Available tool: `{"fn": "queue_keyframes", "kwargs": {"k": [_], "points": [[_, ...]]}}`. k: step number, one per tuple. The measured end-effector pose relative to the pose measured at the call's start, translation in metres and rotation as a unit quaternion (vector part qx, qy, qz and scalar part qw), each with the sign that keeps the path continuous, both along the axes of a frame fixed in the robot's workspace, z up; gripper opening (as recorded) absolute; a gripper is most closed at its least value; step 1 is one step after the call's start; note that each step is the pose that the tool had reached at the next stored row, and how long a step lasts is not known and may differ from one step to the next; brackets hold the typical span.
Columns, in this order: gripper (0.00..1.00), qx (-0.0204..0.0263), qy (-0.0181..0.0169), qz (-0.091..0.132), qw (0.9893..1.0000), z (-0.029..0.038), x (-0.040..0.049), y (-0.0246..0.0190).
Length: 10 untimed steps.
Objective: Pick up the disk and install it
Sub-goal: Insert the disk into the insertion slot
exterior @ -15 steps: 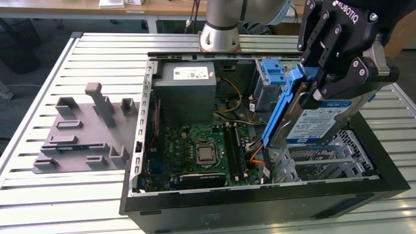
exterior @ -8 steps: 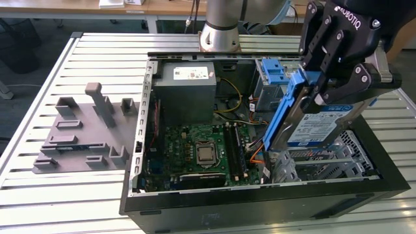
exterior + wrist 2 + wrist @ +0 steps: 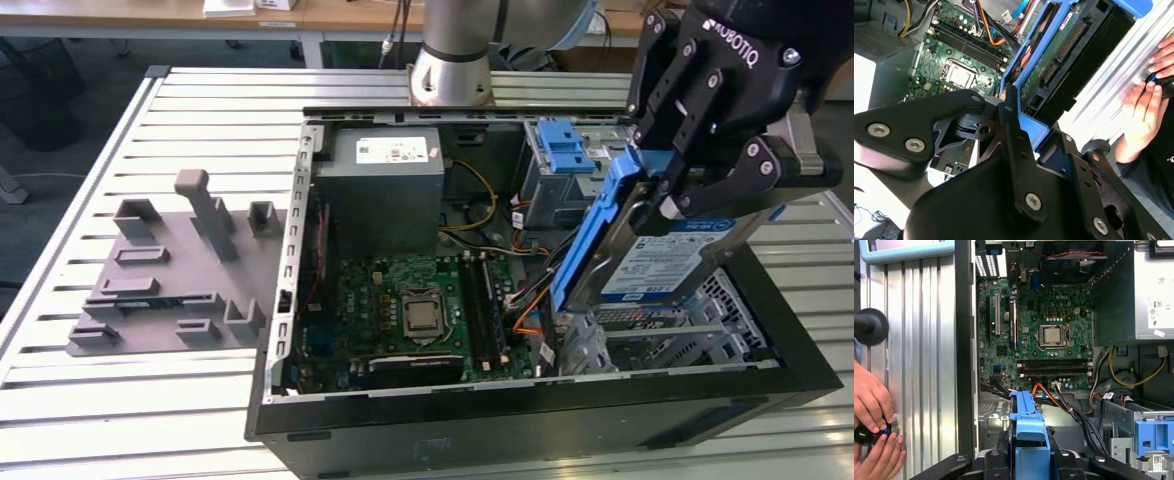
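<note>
Slatted metal tabletop carrying an open black computer case. At the exterior view's right, the gripper has its jaws clamped on the disk, held tilted on edge over the case's right side. Cables and the motherboard lie just left of it, and a blue latch stands farther back. A grey fixture sits on open tabletop at the exterior view's left. The gripper hides the disk's upper end. In the first wrist view, a person's 2 hands rest on the tabletop outside the case wall.
</note>
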<state>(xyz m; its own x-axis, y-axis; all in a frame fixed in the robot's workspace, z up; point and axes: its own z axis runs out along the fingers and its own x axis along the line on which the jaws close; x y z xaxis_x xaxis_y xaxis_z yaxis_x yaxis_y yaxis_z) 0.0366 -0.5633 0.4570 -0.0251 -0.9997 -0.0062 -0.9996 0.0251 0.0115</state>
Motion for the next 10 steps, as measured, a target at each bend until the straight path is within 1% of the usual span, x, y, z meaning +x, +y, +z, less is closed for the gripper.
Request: {"fn": "queue_keyframes", "kwargs": {"k": [10], "points": [[0.36,0.0001,0.0,0.0,1.0,-0.0002,0.0005,0.0]]}}
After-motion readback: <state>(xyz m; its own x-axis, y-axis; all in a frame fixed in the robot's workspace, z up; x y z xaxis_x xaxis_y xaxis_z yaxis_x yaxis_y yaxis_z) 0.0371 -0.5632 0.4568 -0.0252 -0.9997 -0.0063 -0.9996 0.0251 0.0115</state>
